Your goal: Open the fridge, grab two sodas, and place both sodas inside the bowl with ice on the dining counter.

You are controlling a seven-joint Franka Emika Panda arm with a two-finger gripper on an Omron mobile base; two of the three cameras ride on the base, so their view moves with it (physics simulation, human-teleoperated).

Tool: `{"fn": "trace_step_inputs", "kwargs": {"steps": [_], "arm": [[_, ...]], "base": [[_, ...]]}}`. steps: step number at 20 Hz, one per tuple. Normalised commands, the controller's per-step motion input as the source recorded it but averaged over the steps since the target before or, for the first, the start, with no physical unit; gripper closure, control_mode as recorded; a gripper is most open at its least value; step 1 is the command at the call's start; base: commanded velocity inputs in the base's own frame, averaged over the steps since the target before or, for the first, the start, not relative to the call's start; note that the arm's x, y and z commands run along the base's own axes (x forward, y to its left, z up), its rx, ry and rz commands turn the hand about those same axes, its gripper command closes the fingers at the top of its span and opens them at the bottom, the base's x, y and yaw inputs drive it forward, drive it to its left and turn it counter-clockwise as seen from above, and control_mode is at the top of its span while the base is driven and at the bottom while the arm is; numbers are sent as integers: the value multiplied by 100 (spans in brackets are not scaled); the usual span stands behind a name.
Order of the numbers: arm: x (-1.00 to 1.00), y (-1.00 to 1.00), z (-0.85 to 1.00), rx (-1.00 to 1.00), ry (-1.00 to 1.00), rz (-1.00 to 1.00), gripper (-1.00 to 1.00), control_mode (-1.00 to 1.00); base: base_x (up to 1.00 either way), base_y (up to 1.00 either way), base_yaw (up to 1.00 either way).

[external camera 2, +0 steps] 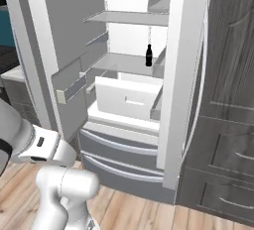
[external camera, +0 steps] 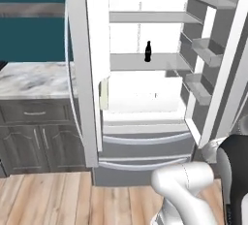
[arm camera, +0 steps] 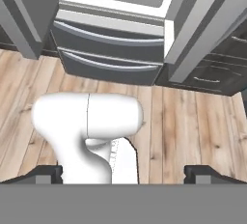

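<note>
Fridge (external camera: 140,98) doors open. Dark soda (external camera: 147,52) upright on middle shelf. My claw (arm camera: 123,172) spread wide, empty, high over floor. Advice: raise arm, approach bottle level, straddle body, avoid shelf edge.

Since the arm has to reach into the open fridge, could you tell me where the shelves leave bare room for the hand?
In the fridge, the middle shelf is bare left of the dark soda bottle, and a shorter stretch lies right of it. The upper shelf is bare throughout. It is tighter on the right, where the door bins stand near the shelf ends.
</note>
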Motion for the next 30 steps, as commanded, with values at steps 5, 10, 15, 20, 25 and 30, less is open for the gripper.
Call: {"fn": "trace_step_inputs", "kwargs": {"steps": [5,10,15,20,25,30], "arm": [[0,0,0,0,0,0,-100,100],[0,0,0,0,0,0,-100,100],[0,0,0,0,0,0,-100,100],[0,0,0,0,0,0,-100,100],[0,0,0,0,0,0,-100,100],[0,0,0,0,0,0,-100,100]], "base": [[48,32,-7],[63,18,-6],[65,12,-5],[64,10,-8],[61,0,-8],[62,5,-13]]}}
